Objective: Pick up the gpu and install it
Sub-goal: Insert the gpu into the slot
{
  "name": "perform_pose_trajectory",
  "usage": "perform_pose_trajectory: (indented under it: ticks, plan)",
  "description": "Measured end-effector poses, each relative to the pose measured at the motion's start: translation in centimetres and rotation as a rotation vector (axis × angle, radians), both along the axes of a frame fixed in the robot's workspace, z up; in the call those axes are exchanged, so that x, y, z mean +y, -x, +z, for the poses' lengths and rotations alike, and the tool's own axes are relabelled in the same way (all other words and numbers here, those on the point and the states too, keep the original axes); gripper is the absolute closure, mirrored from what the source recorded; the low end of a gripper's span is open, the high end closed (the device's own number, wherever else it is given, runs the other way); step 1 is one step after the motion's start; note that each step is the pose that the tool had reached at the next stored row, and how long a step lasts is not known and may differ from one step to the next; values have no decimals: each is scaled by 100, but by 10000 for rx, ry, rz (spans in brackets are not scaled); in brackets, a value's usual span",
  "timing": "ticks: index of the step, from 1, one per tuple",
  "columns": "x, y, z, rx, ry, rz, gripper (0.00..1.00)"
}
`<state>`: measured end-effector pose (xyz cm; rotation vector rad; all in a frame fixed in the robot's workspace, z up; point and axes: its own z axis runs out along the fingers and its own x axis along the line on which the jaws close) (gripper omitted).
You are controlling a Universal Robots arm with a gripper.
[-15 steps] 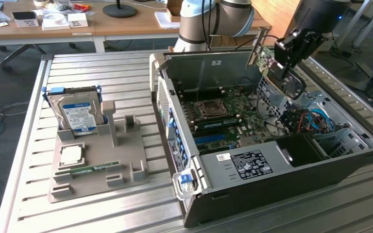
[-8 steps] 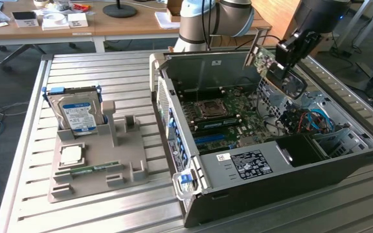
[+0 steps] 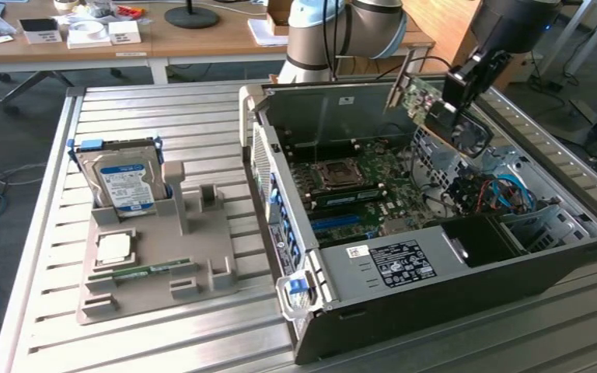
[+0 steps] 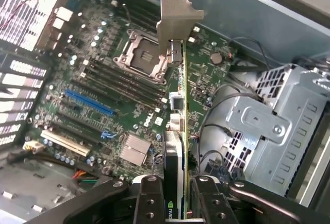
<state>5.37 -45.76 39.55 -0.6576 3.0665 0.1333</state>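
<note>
The claw [image 4: 178, 203] is clamped on the gpu [image 3: 415, 95], held tilted in the air above the motherboard [image 4: 111, 87] of the open case [image 3: 423, 287], so a misaligned descent could jam the card against the board or twist it from the grip.

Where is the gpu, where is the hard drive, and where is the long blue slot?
gpu [image 3: 420, 97]: exterior view, on its green board.
hard drive [image 3: 124, 186]: exterior view, on its blue-white label.
blue slot [image 4: 89, 103]: wrist view, middle of the slot.
</note>
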Motion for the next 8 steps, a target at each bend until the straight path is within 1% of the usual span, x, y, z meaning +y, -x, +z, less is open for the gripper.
perform_pose_trajectory:
  ticks: [8]
  plan:
    - [0, 4, 0, 0, -1, 780, 73]
